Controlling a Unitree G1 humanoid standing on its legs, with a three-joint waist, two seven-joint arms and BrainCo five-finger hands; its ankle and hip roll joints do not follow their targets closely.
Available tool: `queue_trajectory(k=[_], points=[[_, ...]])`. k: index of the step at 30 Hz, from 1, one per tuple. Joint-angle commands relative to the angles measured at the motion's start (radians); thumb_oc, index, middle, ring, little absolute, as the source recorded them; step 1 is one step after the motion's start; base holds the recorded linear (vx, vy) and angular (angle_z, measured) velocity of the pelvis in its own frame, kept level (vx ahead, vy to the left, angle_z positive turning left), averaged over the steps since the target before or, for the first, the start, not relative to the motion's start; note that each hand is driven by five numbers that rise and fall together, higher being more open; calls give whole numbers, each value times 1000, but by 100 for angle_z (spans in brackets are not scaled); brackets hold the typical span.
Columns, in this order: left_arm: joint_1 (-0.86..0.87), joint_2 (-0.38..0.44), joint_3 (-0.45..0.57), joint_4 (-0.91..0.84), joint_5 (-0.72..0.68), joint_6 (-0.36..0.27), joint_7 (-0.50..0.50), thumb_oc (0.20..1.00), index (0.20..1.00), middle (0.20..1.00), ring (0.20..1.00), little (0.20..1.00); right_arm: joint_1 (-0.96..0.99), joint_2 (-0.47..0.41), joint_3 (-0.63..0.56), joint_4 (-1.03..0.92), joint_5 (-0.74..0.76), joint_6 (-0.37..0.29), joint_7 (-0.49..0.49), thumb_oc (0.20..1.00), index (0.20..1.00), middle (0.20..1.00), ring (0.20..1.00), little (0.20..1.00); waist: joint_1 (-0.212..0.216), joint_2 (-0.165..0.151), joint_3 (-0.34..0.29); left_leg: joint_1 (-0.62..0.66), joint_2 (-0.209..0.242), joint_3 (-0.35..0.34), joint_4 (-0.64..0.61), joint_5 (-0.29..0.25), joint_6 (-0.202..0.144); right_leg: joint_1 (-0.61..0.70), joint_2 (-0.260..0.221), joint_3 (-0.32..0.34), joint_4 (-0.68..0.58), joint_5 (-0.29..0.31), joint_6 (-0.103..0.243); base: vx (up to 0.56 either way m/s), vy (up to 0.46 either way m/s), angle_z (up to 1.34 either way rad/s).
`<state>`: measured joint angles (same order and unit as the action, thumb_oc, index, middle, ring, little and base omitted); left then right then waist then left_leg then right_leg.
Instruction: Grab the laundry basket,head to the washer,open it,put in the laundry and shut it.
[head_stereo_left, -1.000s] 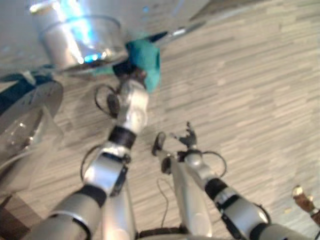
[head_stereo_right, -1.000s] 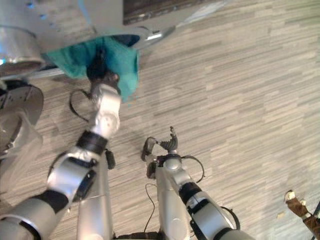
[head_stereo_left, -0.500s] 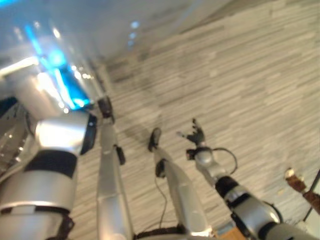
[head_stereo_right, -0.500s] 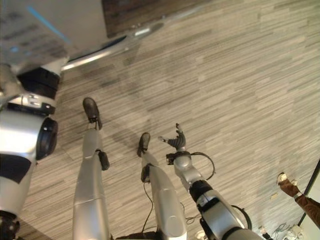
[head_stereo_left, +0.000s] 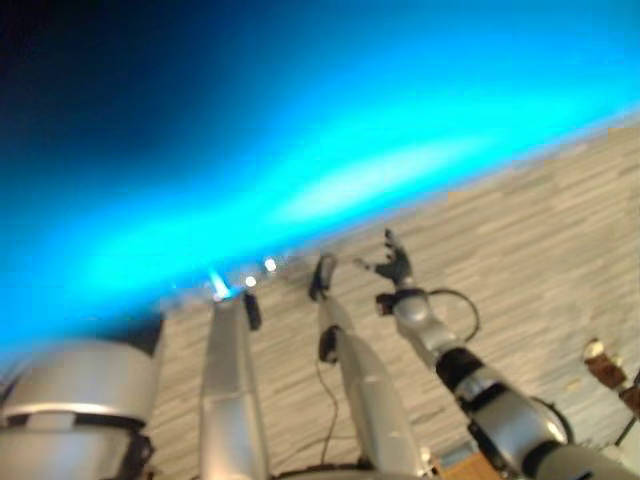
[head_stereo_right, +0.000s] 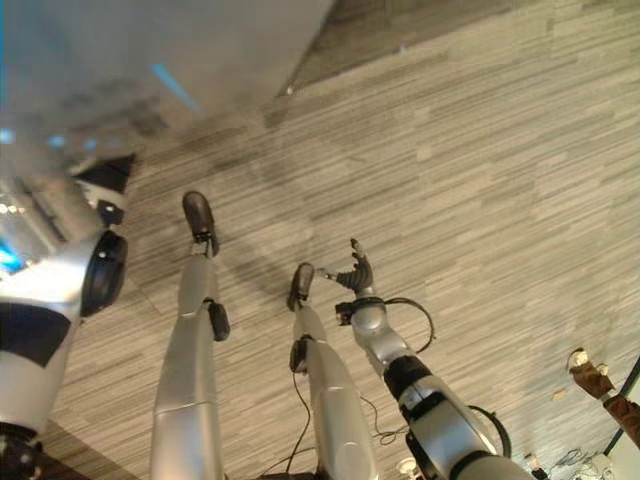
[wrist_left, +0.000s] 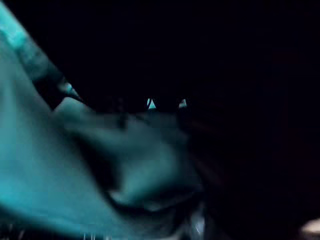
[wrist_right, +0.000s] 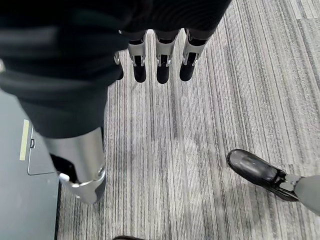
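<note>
Loading step, by my judgement: teal laundry (wrist_left: 75, 165) lies in the dark around the left wrist camera, left hand's fingers unreadable; right hand (head_stereo_right: 355, 272) hangs idle, fingers relaxed; next, withdraw and shut.

teal cloth (wrist_left: 60, 170) fills the dark left wrist view, hiding the left hand's fingers.

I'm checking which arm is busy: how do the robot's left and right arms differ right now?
The left arm is raised close to the head camera; the right arm stretches low over the wood floor. The left wrist view faces teal cloth in the dark; the right hand hangs open and empty. Both arms are silver-grey.
</note>
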<state>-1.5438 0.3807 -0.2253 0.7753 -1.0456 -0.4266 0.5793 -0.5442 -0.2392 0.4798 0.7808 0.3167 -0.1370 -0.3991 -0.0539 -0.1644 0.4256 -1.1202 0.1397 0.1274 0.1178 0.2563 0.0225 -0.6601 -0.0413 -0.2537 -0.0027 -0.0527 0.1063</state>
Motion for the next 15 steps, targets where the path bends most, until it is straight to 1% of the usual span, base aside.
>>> queue_trajectory(k=[1, 3, 7, 9, 10, 12, 13, 15], points=[[6, 16, -37, -2, 17, -47, -48, 1000, 1000, 1000, 1000, 1000, 114, -7, -45, -4, 7, 8, 5, 1000, 1000, 1000, 1000, 1000, -21, -25, -73, 15, -13, 26, -3, -112, -63, 124, -69, 7, 36, 18, 52, 0, 0, 0], [40, -14, -35, -25, 20, -45, -58, 1000, 1000, 1000, 1000, 1000, 124, -8, -52, 4, 11, 11, 11, 1000, 1000, 1000, 1000, 1000, -19, -27, -74, 17, -21, 26, 0, -117, -58, 124, -67, 6, 39, 17, 50, 0, 0, 0], [91, -38, -37, -59, 29, -38, -70, 1000, 1000, 1000, 1000, 1000, 129, -10, -57, 9, 12, 13, 18, 1000, 1000, 1000, 1000, 1000, -16, -25, -78, 19, -26, 27, 2, -122, -54, 121, -66, 5, 44, 14, 48, 0, 0, 0], [148, -52, -52, -115, 66, -29, -76, 1000, 1000, 1000, 1000, 1000, 138, -11, -62, -5, 10, 11, 24, 1000, 1000, 1000, 1000, 1000, -11, -22, -81, 19, -32, 29, 6, -124, -50, 116, -65, 4, 49, 9, 45, 0, 0, 0], [150, -52, -52, -117, 67, -29, -74, 1000, 1000, 1000, 1000, 1000, 139, -11, -62, -6, 10, 11, 24, 1000, 1000, 1000, 1000, 1000, -11, -22, -82, 19, -32, 29, 6, -125, -50, 116, -65, 4, 49, 9, 45, 0, 0, 0], [223, -79, -62, -175, 128, -18, -71, 1000, 1000, 1000, 1000, 1000, 146, -9, -72, -16, 10, 11, 26, 1000, 1000, 1000, 1000, 1000, -3, -18, -83, 23, -39, 24, 7, -128, -44, 110, -62, 1, 58, -1, 39, 0, 0, 0], [225, -79, -62, -176, 129, -18, -69, 1000, 1000, 1000, 1000, 1000, 147, -9, -72, -16, 9, 11, 26, 1000, 1000, 1000, 1000, 1000, -3, -17, -84, 23, -39, 24, 7, -128, -44, 110, -62, 1, 59, -1, 39, -7, -15, 3], [286, -100, -77, -201, 202, 1, -67, 1000, 1000, 1000, 1000, 1000, 146, -1, -75, -10, 9, 9, 29, 1000, 1000, 1000, 1000, 1000, 3, -16, -84, 28, -41, 22, 6, -128, -40, 104, -60, -1, 69, -5, 34, -12, -16, 4]])
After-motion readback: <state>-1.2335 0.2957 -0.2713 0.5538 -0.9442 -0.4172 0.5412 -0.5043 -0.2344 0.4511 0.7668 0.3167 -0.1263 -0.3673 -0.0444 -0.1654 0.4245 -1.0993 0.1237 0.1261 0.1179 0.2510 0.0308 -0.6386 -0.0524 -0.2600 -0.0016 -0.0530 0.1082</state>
